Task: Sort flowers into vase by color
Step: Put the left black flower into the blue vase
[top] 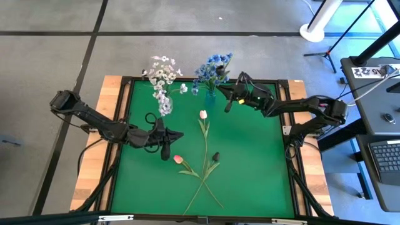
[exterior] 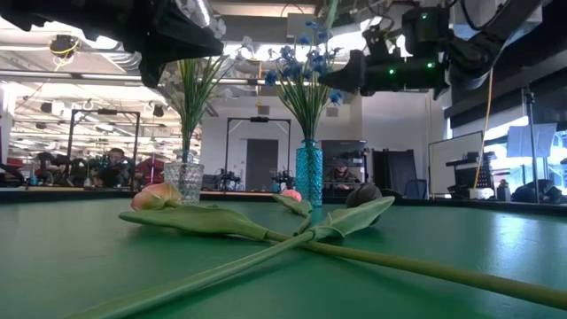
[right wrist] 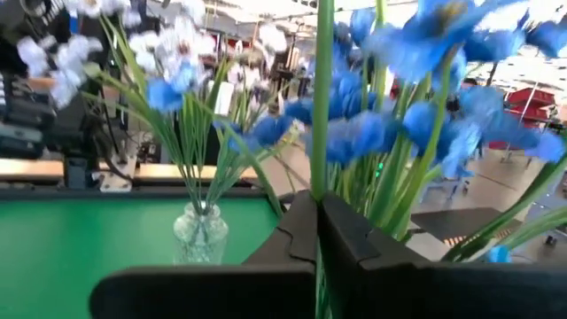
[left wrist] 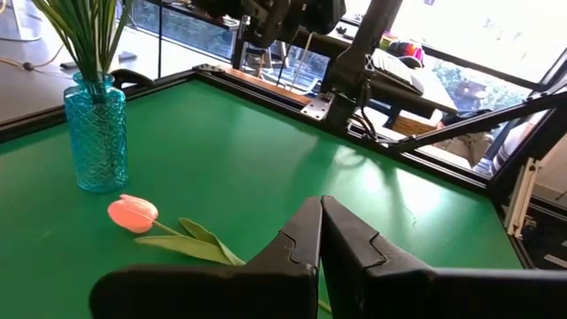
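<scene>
The dark left gripper hangs well above the green table mat, fingers pressed together, arm stretched in from the mat's left edge. The dark right gripper, raised near the mat's far edge, is clamped on a thin green flower stem.

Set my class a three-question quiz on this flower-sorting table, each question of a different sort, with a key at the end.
1. Count: how many tulips lie on the green table?
2. True or false: the left gripper is holding a tulip.
3. Choose one: the right gripper is shut on
A. a green stem among the blue flowers
B. the rim of a clear vase
C. a pink tulip head

Key
1. Three.
2. False: its fingers are shut with nothing between them, above the table.
3. A.
</scene>
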`<state>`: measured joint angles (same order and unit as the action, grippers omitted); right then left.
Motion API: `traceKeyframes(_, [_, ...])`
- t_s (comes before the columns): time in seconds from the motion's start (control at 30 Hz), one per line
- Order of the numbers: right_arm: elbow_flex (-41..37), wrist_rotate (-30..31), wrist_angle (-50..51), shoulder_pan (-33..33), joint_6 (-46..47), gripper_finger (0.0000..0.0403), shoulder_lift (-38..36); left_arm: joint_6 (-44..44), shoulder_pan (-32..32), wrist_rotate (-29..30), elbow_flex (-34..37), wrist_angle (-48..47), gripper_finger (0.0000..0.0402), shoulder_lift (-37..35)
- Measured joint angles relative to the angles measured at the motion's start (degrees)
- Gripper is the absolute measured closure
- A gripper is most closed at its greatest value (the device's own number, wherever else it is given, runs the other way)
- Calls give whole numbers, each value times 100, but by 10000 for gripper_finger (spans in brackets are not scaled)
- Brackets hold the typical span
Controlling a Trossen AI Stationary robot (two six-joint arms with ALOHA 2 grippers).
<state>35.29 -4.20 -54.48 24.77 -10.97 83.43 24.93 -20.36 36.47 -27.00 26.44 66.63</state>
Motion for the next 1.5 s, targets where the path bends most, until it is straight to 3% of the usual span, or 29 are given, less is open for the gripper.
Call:
traceKeyframes(0.37, [41,69,-22,0,-152,403,338,0,0,2,0,-12,401,0])
traceKeyframes(1.5, [41,56,339,-7,-104,403,344,39,0,11,0,2,401,4])
